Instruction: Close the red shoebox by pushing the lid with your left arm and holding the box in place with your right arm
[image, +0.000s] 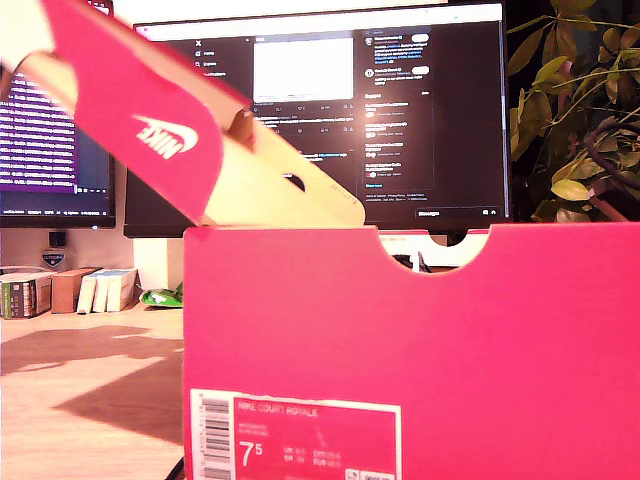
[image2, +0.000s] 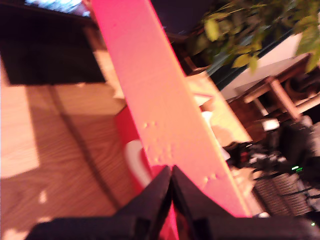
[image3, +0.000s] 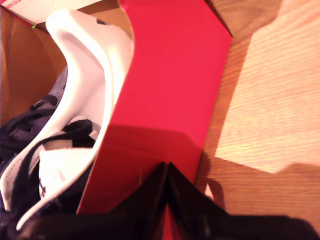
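The red shoebox (image: 420, 330) fills the exterior view's lower right, its front wall carrying a white size label (image: 295, 440). Its red lid (image: 130, 100) with a white swoosh stands raised and tilted at the exterior view's upper left. No gripper shows in the exterior view. In the first wrist view my first gripper (image2: 171, 172) is shut, tips against the lid's red side strip (image2: 155, 95). In the second wrist view my second gripper (image3: 166, 167) is shut, tips at the rim of the box's red wall (image3: 170, 85). A white and navy shoe (image3: 85, 95) lies inside the box.
A wide monitor (image: 400, 120) stands behind the box, with a second screen (image: 50, 120) at the exterior view's left. A leafy plant (image: 580, 110) is at the exterior view's right. Small books (image: 60, 290) sit on the wooden table (image: 80, 400).
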